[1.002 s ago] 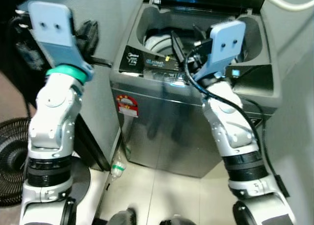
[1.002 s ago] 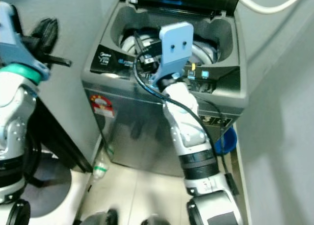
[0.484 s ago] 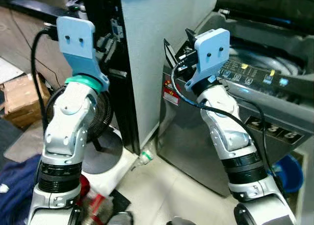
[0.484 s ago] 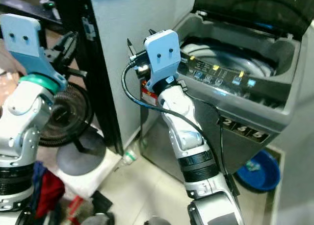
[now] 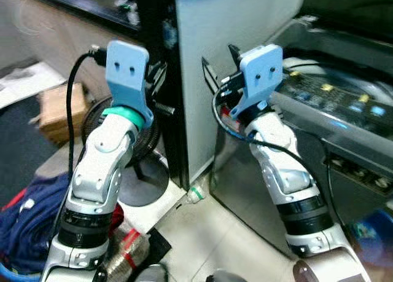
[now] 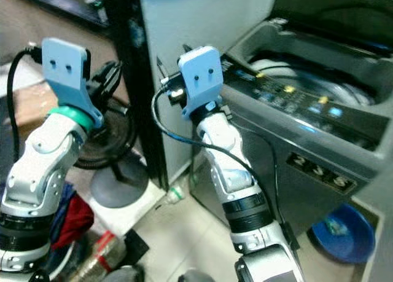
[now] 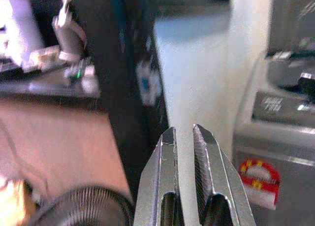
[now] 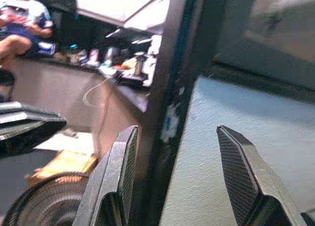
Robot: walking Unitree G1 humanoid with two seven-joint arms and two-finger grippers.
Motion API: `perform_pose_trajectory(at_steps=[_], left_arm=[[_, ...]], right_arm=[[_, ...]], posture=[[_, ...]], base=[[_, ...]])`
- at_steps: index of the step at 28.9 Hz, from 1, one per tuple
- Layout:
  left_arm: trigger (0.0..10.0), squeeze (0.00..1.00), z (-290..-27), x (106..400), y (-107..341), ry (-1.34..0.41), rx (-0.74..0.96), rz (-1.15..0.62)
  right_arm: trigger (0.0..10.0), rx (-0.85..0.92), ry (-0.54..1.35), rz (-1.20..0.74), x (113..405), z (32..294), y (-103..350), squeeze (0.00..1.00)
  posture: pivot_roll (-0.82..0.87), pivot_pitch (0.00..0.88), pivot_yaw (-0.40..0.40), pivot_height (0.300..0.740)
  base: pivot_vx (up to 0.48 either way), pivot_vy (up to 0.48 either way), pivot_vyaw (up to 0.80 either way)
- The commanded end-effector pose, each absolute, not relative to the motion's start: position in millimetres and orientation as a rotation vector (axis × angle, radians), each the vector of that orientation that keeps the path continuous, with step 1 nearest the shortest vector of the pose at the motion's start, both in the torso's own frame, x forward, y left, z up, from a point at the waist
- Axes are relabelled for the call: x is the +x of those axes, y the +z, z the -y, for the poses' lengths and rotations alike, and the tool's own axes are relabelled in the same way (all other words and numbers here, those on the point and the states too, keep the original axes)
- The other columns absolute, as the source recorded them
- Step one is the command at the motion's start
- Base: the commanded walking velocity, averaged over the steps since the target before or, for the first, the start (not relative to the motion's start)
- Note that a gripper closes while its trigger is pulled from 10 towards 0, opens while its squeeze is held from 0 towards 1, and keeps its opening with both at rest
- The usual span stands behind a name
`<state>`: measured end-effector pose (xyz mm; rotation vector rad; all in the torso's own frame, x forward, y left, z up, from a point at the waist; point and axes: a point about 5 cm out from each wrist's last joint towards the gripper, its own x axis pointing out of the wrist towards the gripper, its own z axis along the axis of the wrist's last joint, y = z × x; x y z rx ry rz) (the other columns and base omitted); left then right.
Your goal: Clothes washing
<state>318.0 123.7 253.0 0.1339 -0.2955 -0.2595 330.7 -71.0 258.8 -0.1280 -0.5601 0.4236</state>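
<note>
The grey top-loading washing machine (image 5: 344, 104) stands at the right with its lid up, and its drum (image 6: 307, 79) shows behind the control panel. A heap of blue and red clothes (image 5: 27, 223) lies on the floor at the lower left. Both arms are raised in front of me. My left gripper (image 7: 183, 132) is shut with nothing in it, out in front of a black post. My right gripper (image 8: 177, 132) is open and empty, close to the pale side panel (image 5: 227, 54) left of the machine.
A black floor fan (image 5: 132, 150) stands behind my left arm, with a cardboard box (image 5: 55, 107) further left. A plastic bottle (image 5: 195, 193) lies at the panel's foot. A blue basin (image 6: 344, 236) sits right of the machine. A person (image 8: 22, 19) sits far off.
The camera has swung left: the washing machine has slid to the right edge, and the fan, box and clothes heap have come into view. Both arms stay raised.
</note>
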Motion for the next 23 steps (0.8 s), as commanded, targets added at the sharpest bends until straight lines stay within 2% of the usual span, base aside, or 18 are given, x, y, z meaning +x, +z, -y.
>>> perform_pose_trajectory(at_steps=[1, 6, 13, 23], left_arm=[[10.0, 0.00, -126.9, 319.3, 246.4, -0.231, 0.154, 0.257], [10.0, 0.00, -129.5, 319.7, 242.5, -0.214, 0.151, 0.236], [10.0, 0.00, -141.6, 322.7, 224.3, -0.125, 0.230, 0.185], [10.0, 0.00, -143.7, 323.4, 222.1, -0.106, 0.235, 0.181]], right_arm=[[10.0, -0.127, 0.428, 0.551, 330.8, 71.2, 256.3, 0.00], [10.0, -0.125, 0.429, 0.544, 330.7, 71.2, 254.0, 0.00], [10.0, -0.108, 0.414, 0.500, 331.8, 74.7, 242.5, 0.00], [10.0, -0.088, 0.393, 0.469, 333.2, 79.8, 234.8, 0.00]], posture=[[0.03, 0.022, 0.031, 0.740], [0.03, 0.021, 0.032, 0.740], [0.03, 0.024, 0.032, 0.740], [0.03, 0.026, 0.034, 0.740]], base=[[0.000, 0.000, 0.80], [0.000, 0.000, 0.80], [0.000, 0.000, 0.80], [0.000, 0.000, 0.80]])
